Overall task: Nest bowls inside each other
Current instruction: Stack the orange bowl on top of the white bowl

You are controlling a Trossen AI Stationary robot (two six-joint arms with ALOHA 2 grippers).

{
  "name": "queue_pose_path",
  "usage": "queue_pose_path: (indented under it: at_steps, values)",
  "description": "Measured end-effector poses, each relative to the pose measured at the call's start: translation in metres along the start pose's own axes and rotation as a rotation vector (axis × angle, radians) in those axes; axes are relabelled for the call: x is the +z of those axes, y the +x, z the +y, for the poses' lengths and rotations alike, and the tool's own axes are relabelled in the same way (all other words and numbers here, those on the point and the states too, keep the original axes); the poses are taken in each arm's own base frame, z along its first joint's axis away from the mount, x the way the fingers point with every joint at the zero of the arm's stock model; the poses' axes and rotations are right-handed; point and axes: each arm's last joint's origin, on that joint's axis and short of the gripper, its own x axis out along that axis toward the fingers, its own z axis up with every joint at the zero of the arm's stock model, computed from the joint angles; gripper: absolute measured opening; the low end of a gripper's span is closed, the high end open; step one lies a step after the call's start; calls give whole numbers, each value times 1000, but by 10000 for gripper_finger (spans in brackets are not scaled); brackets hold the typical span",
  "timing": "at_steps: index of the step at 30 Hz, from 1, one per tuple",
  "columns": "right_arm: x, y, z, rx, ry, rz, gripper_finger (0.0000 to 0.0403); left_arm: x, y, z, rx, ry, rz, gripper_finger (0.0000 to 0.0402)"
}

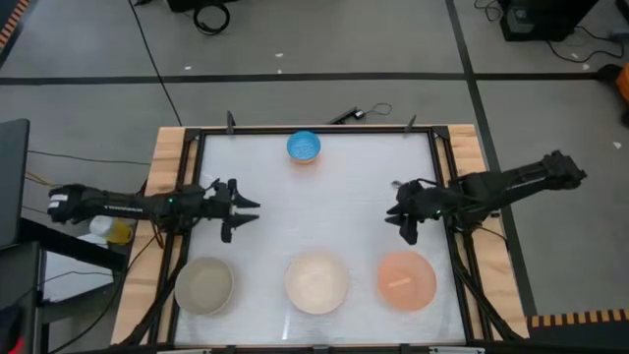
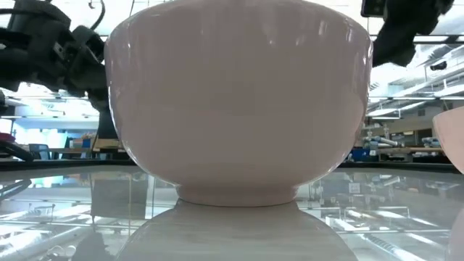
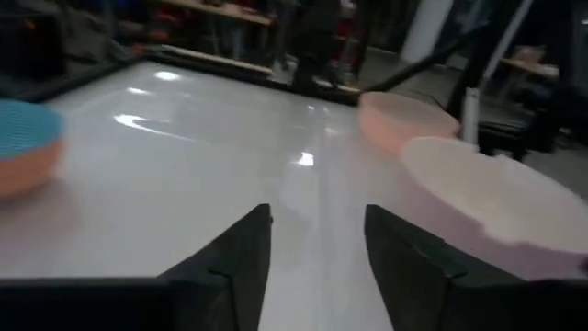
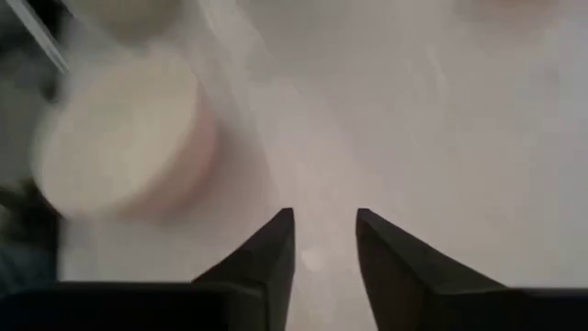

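Both tools hanging empty w/ fingers apart, left tool (image 1: 241, 208) nr left edge, right tool (image 1: 401, 214) nr right; grey-beige bowl (image 1: 204, 285), cream-white bowl (image 1: 316, 282), salmon-pink bowl (image 1: 407, 280) sitting along front edge, blue bowl (image 1: 304, 147) at back edge; am judging blue goes in last, gripping by rim

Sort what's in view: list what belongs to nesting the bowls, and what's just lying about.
Job:
blue bowl
grey bowl
cream bowl
pink bowl
left gripper, open, empty
right gripper, open, empty

Lying about:
black cable beyond the table
yellow object under the left arm
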Motion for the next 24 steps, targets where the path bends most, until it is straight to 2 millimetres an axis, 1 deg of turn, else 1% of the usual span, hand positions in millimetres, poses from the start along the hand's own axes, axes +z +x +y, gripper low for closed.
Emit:
queue_pose_path:
  at_steps: [2, 4, 7, 9, 12, 15, 17, 19, 22, 24]
  values:
    - [4, 2, 9, -52, -23, 100, 152, 4, 4, -7, -38, -11, 18, 188]
    - [1, 10, 17, -76, -26, 194, 167, 5, 9, -15, -48, -8, 48, 188]
    - [-12, 23, 27, -95, -21, 354, 184, 9, 17, -26, -24, 24, 79, 182]
    - [-22, 28, 32, -143, -26, 437, 191, 14, 23, -33, -5, 42, 89, 181]
    - [-34, 35, 38, -210, -50, 493, 195, 19, 31, -40, 3, 55, 140, 181]
    - [-37, 42, 45, -218, -65, 481, 194, 26, 38, -46, 17, 29, 220, 181]
    - [-37, 46, 48, -218, -72, 458, 194, 32, 39, -50, 36, -4, 338, 181]
    - [-36, 48, 49, -227, -83, 437, 193, 40, 36, -56, 56, -40, 495, 181]
    - [-35, 47, 47, -261, -103, 388, 193, 47, 24, -67, 88, -84, 778, 181]
    - [-33, 46, 46, -287, -120, 342, 193, 51, 17, -77, 96, -109, 929, 181]
